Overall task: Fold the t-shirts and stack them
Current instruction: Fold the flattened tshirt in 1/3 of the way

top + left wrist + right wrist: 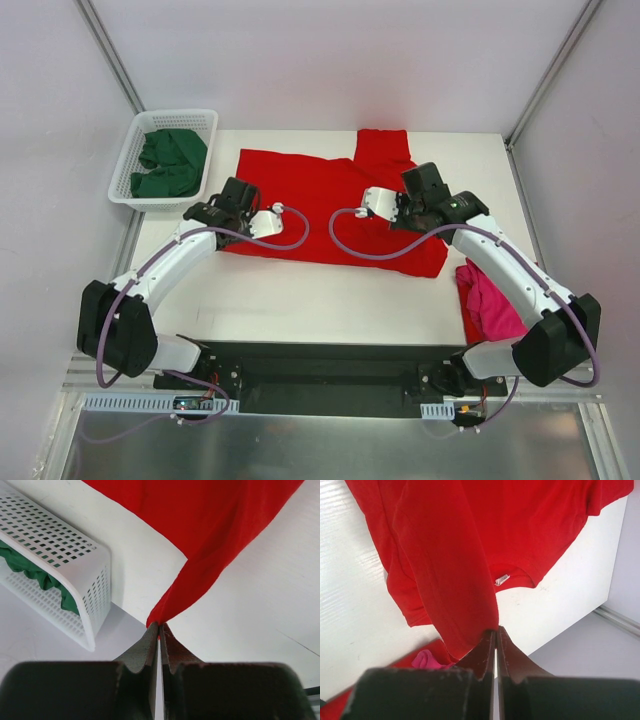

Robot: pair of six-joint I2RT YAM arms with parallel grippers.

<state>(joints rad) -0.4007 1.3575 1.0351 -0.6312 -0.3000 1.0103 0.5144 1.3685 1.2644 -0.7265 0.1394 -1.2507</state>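
Note:
A bright red t-shirt [330, 190] lies spread across the middle of the white table, one sleeve pointing to the far edge. My left gripper [238, 195] is at its left edge and is shut on a pinch of the red cloth [200, 580], which stretches up from the tips [159, 625]. My right gripper [425, 185] stands over the shirt's right part, shut on a raised fold [465, 590] at its tips [496, 630]. The collar label [502, 579] shows. A magenta-pink t-shirt [490, 305] lies crumpled at the near right. Dark green t-shirts [172, 160] fill the basket.
The white lattice basket [175, 115] sits off the table's far left corner, close to my left gripper [75, 555]. A strip of red cloth [467, 325] lies under the pink shirt. The table's right edge [525, 200] meets a metal frame post.

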